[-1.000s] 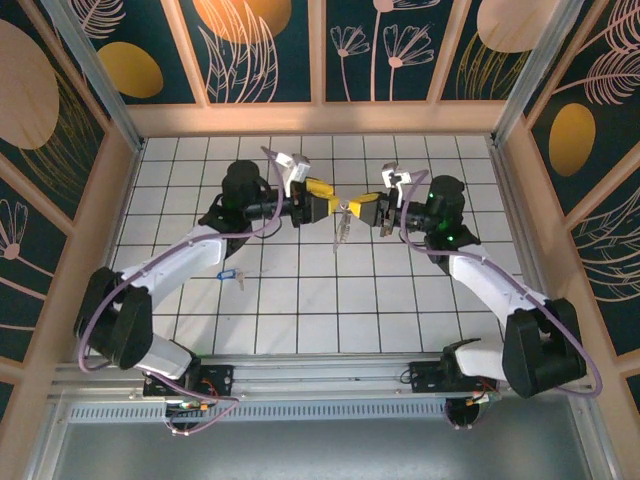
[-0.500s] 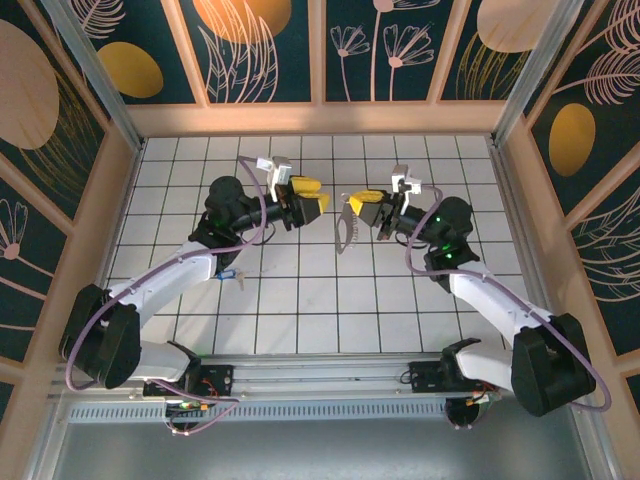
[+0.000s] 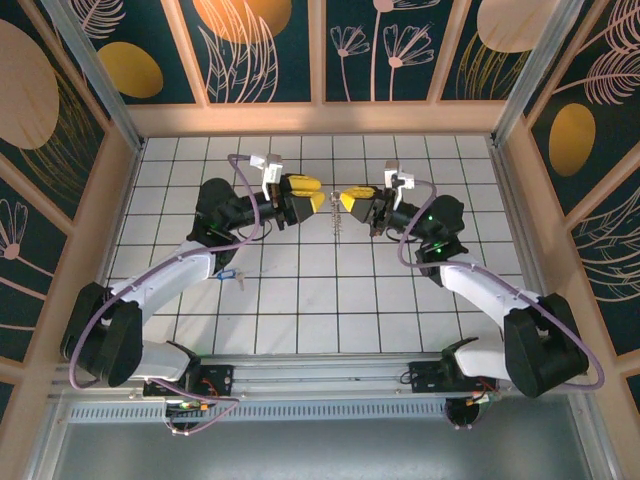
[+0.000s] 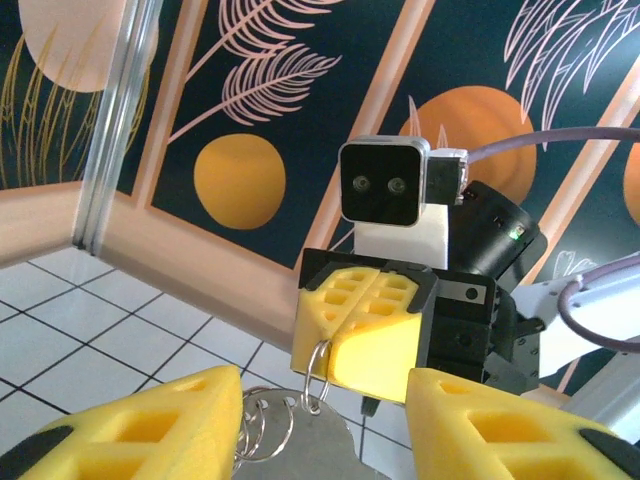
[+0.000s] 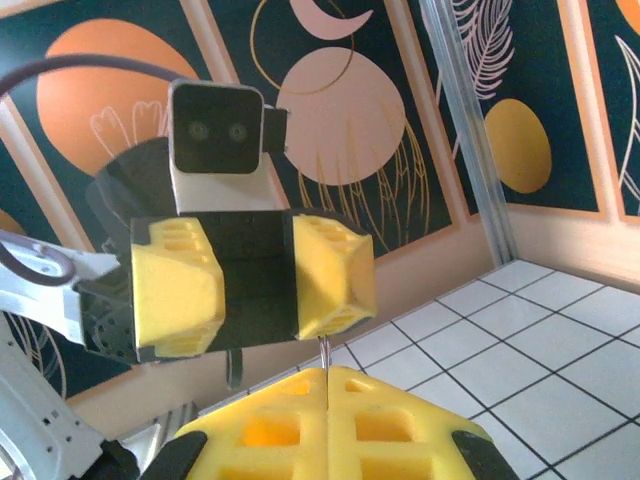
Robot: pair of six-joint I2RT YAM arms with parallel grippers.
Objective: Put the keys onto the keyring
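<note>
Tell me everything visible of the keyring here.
The keyring is a thin silvery metal loop, pinched at its top by the shut right gripper and hanging in mid-air above the tiles. In the left wrist view, smaller rings link to it, with a flat pale metal piece below. These dangle just beyond the open fingers of the left gripper, with a gap between.

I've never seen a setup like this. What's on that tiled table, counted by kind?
Arms: 2 (left arm, right arm)
Keyring: 1
Blue-headed key cluster: 1
Total: 4
</note>
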